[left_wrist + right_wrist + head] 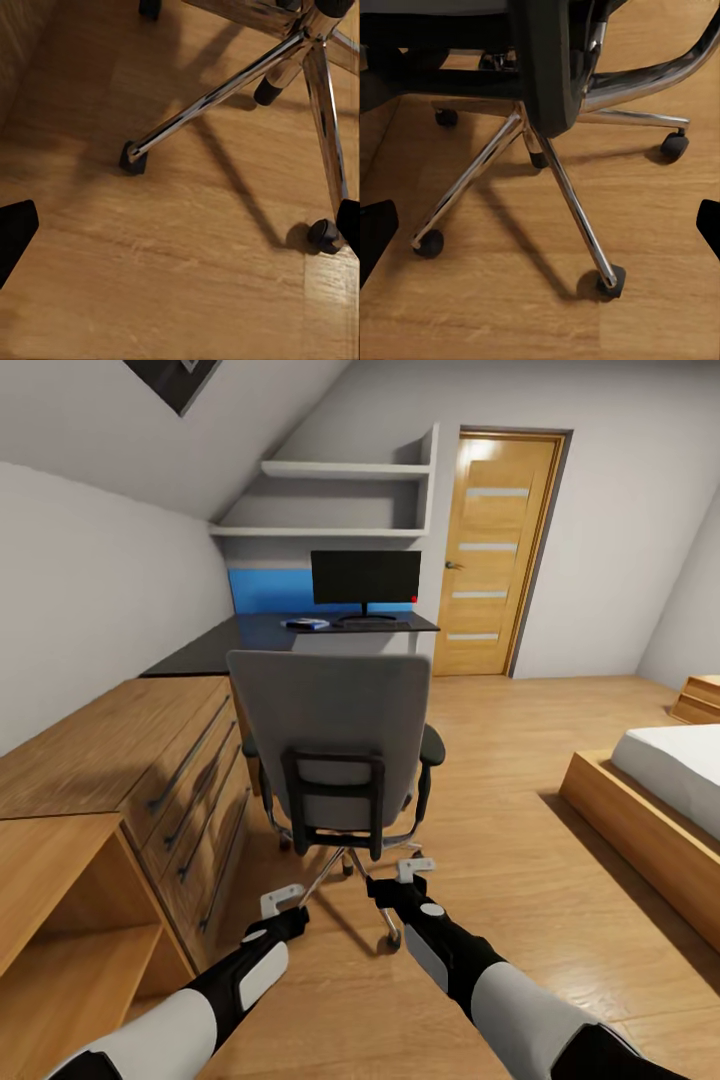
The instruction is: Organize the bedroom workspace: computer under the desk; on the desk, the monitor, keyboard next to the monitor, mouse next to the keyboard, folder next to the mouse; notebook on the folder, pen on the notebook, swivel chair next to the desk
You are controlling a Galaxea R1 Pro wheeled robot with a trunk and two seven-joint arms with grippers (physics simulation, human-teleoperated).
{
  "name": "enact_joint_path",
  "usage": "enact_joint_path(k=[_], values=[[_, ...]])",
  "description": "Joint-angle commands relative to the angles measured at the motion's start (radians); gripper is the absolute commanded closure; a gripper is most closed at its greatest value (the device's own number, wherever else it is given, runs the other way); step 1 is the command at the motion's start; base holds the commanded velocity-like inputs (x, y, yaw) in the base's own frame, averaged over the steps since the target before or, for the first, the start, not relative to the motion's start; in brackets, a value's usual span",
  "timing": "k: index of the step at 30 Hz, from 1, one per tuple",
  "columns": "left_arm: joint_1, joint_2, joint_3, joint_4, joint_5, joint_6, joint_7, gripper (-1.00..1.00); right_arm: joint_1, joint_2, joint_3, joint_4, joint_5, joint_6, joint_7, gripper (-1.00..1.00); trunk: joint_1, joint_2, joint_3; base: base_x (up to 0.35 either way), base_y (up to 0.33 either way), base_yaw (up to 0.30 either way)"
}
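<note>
Room: the bedroom has grey walls, a sloped ceiling and a light wood floor (520, 830).
Bed: a white bed (680, 760) in a wood frame sits at the right.
Cabinets: low light-wood cabinets (120, 760) run along the left wall, near the robot.
Door: a wood door (495, 555) stands far off, right of the desk.
Desk: the black desk (250, 635) is far, in the corner past the cabinets.
Chair: the grey swivel chair (335, 730) is in the middle, its back to the robot, near side of the desk. Its shiny legs and black wheels rest on the floor.
Monitor: the black monitor (365, 578) stands upright on the desk.
Keyboard: the keyboard (372, 624) lies just in front of the monitor.
Blue thing: something small and blue-white (305, 624) lies on the desk left of the keyboard; too small to tell what.
Left claw: the left gripper (283, 901) hangs low behind the chair, wide apart, holding nothing.
Right claw: the right gripper (415, 868) hangs near the chair's base, wide apart, holding nothing.
</note>
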Motion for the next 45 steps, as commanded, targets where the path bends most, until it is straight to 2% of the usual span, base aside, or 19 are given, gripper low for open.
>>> enact_joint_path(k=[1, 9, 14, 17, 22, 32, 36, 40, 41, 45], values=[[-0.001, 0.001, -0.008, -0.007, 0.008, 0.000, 0.007, -1.00, -0.003, -0.001, 0.009, 0.000, -0.010, -0.004, -0.006, -1.00, 0.004, -0.008, -0.004, 0.000, 0.000, 0.000], [-0.044, 0.000, -0.008, -0.040, 0.008, 0.059, 0.006, -1.00, -0.011, -0.011, 0.011, 0.001, -0.010, -0.049, -0.006, -1.00, 0.034, -0.064, -0.029, 0.000, 0.000, 0.000], [-0.055, -0.002, -0.010, -0.059, 0.008, 0.054, 0.002, -1.00, -0.011, -0.014, 0.012, 0.002, -0.009, -0.082, -0.006, -1.00, 0.034, -0.064, -0.029, 0.000, 0.000, 0.000], [-0.057, 0.000, -0.009, -0.060, 0.010, 0.023, 0.001, -1.00, -0.010, -0.014, 0.012, 0.004, -0.009, -0.122, -0.006, -1.00, 0.034, -0.064, -0.029, 0.000, 0.000, 0.000], [-0.058, 0.024, -0.008, -0.034, 0.016, -0.073, 0.002, -1.00, -0.010, -0.014, 0.012, 0.018, -0.008, -0.155, -0.006, -1.00, 0.034, -0.064, -0.029, 0.000, 0.000, 0.000], [-0.058, 0.031, -0.010, -0.014, 0.016, -0.093, 0.001, -1.00, -0.010, -0.014, 0.015, 0.042, -0.008, -0.162, -0.002, -1.00, 0.034, -0.064, -0.029, 0.120, 0.000, 0.000], [-0.058, 0.031, -0.011, -0.013, 0.015, -0.094, -0.001, -1.00, -0.010, -0.013, 0.033, 0.048, -0.007, -0.162, 0.001, -1.00, 0.034, -0.064, -0.029, 0.170, 0.000, 0.000], [-0.058, 0.030, -0.025, -0.012, 0.015, -0.094, -0.002, -1.00, -0.010, -0.011, 0.089, 0.054, -0.010, -0.156, 0.003, -1.00, 0.034, -0.064, -0.029, 0.150, 0.000, 0.000], [-0.058, 0.030, -0.027, -0.012, 0.014, -0.094, -0.002, -1.00, -0.010, -0.007, 0.102, 0.081, -0.010, -0.146, 0.003, -1.00, 0.034, -0.064, -0.029, 0.022, 0.000, 0.000], [-0.058, 0.030, -0.029, -0.012, 0.014, -0.096, -0.001, -1.00, -0.010, -0.005, 0.107, 0.103, -0.010, -0.140, 0.003, -1.00, 0.034, -0.064, -0.029, 0.010, 0.000, 0.000]])
